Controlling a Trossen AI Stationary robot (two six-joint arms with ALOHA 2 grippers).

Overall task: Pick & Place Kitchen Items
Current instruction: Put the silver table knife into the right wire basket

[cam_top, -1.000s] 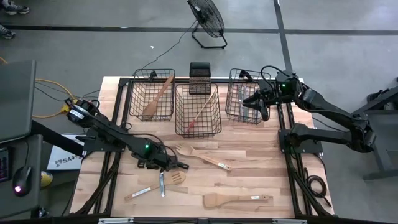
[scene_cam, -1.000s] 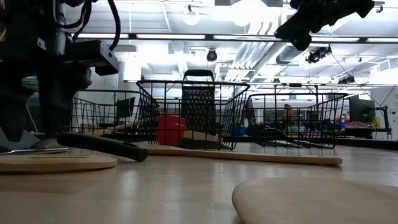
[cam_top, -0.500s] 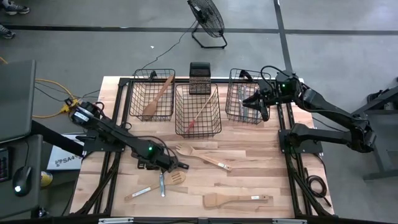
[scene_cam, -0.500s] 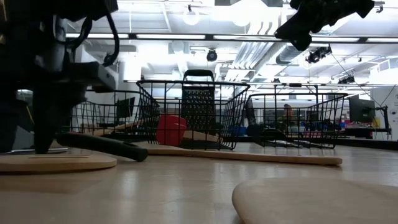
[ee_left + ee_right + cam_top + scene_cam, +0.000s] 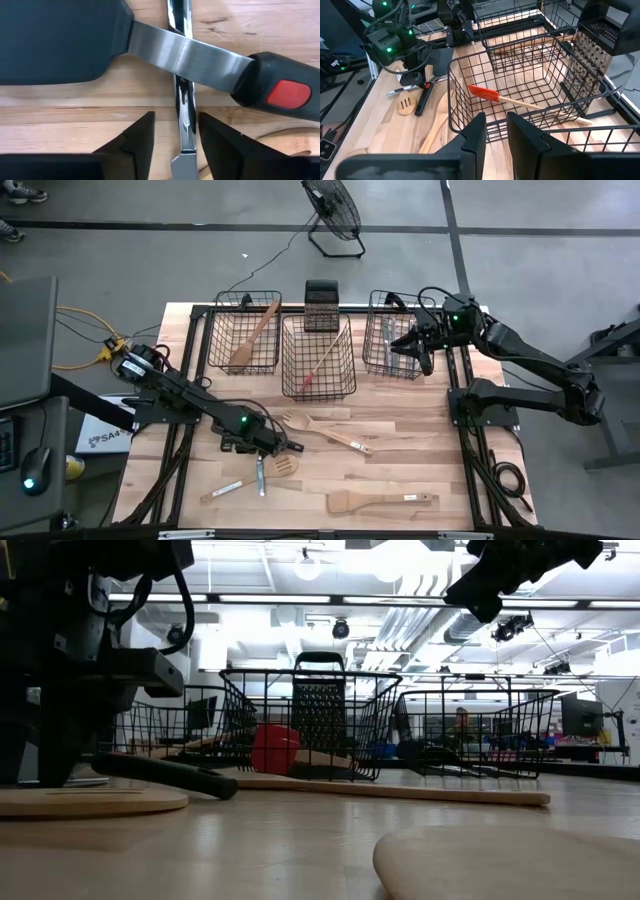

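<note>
A pale wooden table carries 3 wire baskets and loose utensils
</note>
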